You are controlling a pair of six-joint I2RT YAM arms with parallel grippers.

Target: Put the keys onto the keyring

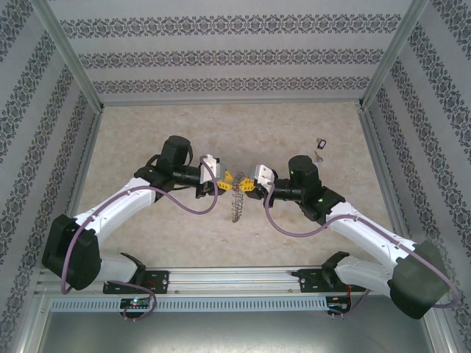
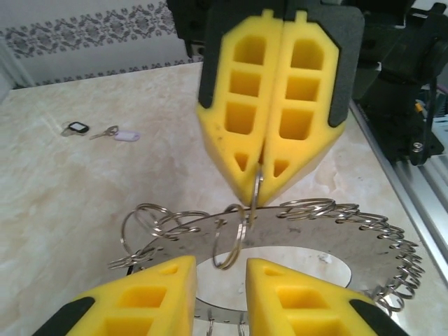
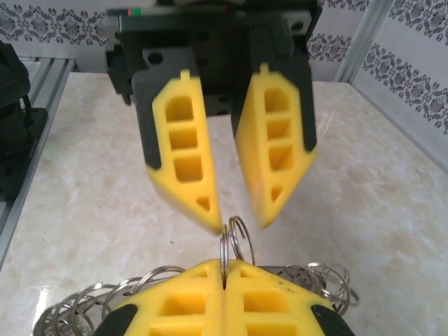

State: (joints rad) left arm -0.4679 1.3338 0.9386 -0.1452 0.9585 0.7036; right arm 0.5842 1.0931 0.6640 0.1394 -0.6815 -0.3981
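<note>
Though the pale marbled desk (image 1: 147, 132) is wide, the work sits at its middle, where the two white arms meet nose to nose. Between them hangs the large flat silvery metal ring (image 2: 329, 234), fringed all round with little wire loops and, as far as I can judge, lifted off the desk.

The right tool (image 2: 253, 192) has its yellow foam fingers pressed together, pinching one small split loop (image 3: 227, 241) at the ring's edge, so the whole wreath hangs from that pinch. The left tool (image 3: 238, 222) faces it with its fingers spread. Their tips stand just either side of the same loop and grip nothing.

The small silvery keys (image 2: 106, 131), one with a dark head and one on a pale tag, lie flat on the desk well apart from the ring, beyond the right arm. None is on the loop yet, so the task looks barely begun.

To do this step well, the right pinch should hold firm and level, since any slip drops the ring. If the left tool is to take the loop, it should close squarely on the wire beside the right tips, without twisting. The keys are thin and flat, so picking one up by its head or tag should prove easier than by its blade.
</note>
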